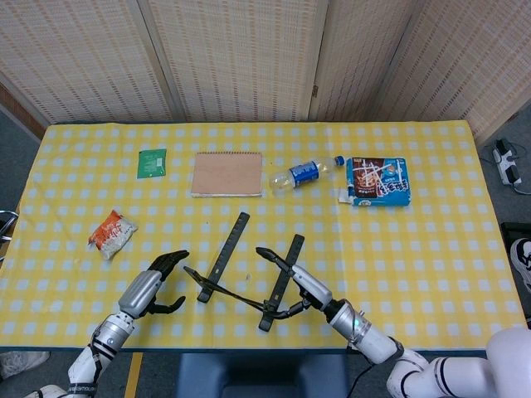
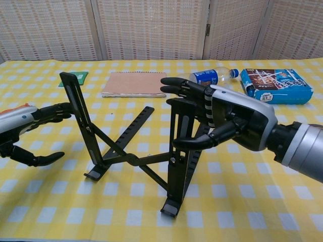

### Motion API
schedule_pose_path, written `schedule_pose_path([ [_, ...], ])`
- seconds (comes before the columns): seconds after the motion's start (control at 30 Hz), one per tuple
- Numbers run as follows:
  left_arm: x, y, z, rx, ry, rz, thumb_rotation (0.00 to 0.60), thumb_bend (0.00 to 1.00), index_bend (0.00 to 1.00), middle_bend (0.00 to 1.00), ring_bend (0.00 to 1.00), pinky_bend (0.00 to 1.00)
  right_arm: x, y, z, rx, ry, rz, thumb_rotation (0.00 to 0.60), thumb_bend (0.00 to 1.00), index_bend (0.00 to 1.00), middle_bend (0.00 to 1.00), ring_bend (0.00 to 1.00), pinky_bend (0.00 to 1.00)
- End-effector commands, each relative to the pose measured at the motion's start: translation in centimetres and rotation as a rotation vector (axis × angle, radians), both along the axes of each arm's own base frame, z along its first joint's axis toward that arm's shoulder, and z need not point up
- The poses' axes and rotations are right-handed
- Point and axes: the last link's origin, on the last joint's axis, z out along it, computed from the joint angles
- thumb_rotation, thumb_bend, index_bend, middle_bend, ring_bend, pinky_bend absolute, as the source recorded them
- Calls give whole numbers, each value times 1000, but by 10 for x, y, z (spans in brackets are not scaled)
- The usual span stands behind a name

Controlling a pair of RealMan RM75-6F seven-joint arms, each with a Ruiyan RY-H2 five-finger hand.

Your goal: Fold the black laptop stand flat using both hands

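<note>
The stand [image 2: 136, 156] is gripped at its right upright bar by the right hand [image 2: 222, 118], fingers over the top and thumb beneath. The left hand [image 2: 25, 133] is held open just left of the stand, touching nothing. The stand is still unfolded, near the table's [image 1: 431, 249] front edge. A grip on the left bar is judged to be needed next, then inward pressure. Its bars run front to back, tilted upward.

A table [image 1: 431, 249] under a yellow-and-white checked cloth stands before woven folding screens [image 1: 241, 58] along the far side. Grey floor [image 1: 17, 157] shows left and right.
</note>
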Motion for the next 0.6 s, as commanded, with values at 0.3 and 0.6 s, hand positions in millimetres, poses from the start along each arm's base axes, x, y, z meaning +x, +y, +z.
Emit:
schedule_pose_path([
  [0.3, 2, 1, 4, 9, 6, -11, 600, 406, 15, 78, 0, 0, -36, -10, 17, -68, -4, -126, 600, 208, 0, 0, 0, 0],
  [0.6, 8, 8, 12, 43, 30, -61, 600, 406, 15, 74, 0, 0, -78, 2, 77, -353, -83, -223, 600, 208, 0, 0, 0, 0],
])
